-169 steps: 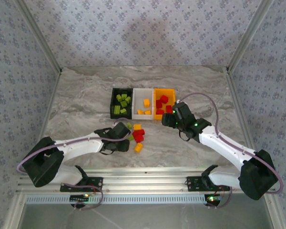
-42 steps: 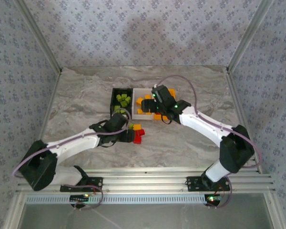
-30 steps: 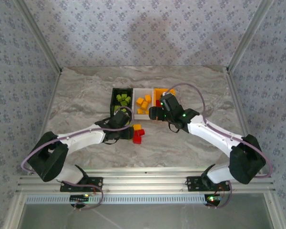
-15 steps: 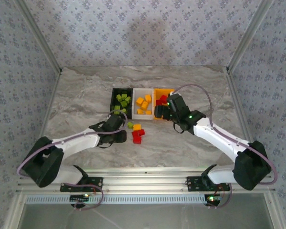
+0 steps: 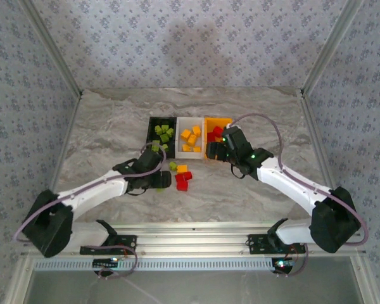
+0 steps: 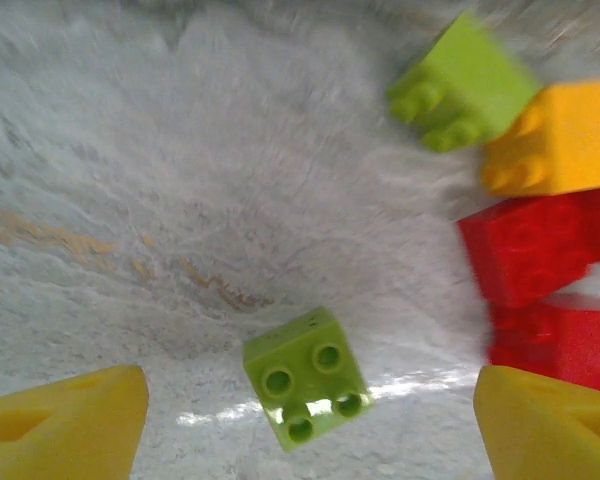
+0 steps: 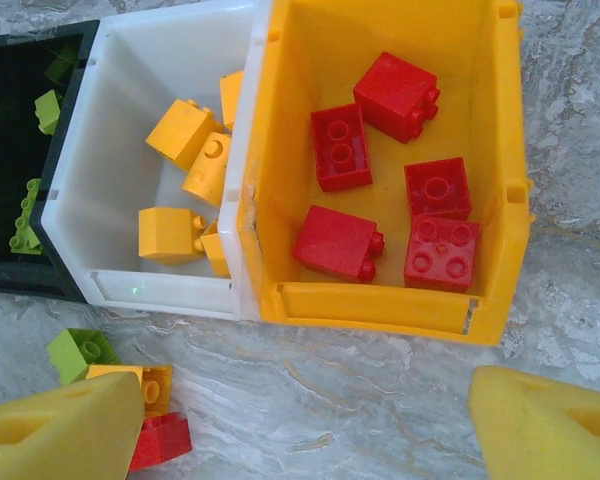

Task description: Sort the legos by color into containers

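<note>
Three joined bins stand mid-table: black [image 5: 161,135] with lime green legos, white [image 5: 190,136] with orange-yellow ones, orange [image 5: 216,126] with several red ones [image 7: 335,243]. My left gripper [image 6: 310,425] is open low over the table, and a lime green brick [image 6: 305,375] lies between its fingertips, touching neither. Beyond it lie a green brick [image 6: 460,80], an orange-yellow one [image 6: 565,135] and three red ones [image 6: 540,245]. My right gripper [image 7: 305,430] is open and empty, at the front edge of the orange bin [image 7: 380,300].
The loose pile [image 5: 180,174] sits in front of the black and white bins, between the two grippers [image 5: 159,180] [image 5: 216,152]. Marble table [image 5: 114,126] spreads wide to the left, right and back, with patterned walls around it.
The right gripper swung from over the white bin to the orange bin's front. The left gripper stayed by the loose pile.
</note>
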`<state>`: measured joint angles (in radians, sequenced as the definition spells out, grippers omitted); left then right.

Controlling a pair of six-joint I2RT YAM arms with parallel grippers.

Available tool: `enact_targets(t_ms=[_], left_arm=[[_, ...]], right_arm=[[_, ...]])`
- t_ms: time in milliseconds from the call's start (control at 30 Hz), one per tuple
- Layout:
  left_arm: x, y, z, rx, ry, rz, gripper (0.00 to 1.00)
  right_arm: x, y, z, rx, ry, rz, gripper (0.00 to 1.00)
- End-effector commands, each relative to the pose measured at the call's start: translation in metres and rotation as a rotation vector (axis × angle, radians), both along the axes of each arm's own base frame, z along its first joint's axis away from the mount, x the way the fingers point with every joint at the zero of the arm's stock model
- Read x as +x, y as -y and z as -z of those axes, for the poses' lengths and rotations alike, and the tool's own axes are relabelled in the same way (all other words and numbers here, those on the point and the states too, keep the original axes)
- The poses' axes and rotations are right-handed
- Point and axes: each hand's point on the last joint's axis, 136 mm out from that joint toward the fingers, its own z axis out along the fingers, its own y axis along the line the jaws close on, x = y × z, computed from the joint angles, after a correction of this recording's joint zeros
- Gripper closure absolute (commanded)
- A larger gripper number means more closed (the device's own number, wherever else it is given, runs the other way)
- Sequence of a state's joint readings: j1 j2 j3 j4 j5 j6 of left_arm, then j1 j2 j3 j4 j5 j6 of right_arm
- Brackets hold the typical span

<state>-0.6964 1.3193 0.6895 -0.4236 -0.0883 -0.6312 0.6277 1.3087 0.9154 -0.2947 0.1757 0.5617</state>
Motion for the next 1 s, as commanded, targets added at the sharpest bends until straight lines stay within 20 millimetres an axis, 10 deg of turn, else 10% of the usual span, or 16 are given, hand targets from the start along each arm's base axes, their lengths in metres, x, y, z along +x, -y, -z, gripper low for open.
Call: enact_targets(t_ms=[0,533,733,967], left_arm=[[-0.007,0.001,0.023,0.012,-0.047,0.014,0.15],[-0.001,0.003,0.032,0.037,-0.059,0.021,0.63],[0.013,0.007,-0.019,0.002,0.042,0.016,0.67],[0.082,0.017,-0.103,-0.055,0.248,-0.036,0.66]], right_arm=[[-0.002,0.006,-0.005,0.017,0.009,0.023,0.14],[-0.007,0.019,-0.003,0.015,0.008,0.043,0.13],[-0.008,0.019,-0.004,0.025,0.009,0.047,0.13],[-0.009,0.02,-0.001,0.029,0.007,0.055,0.13]])
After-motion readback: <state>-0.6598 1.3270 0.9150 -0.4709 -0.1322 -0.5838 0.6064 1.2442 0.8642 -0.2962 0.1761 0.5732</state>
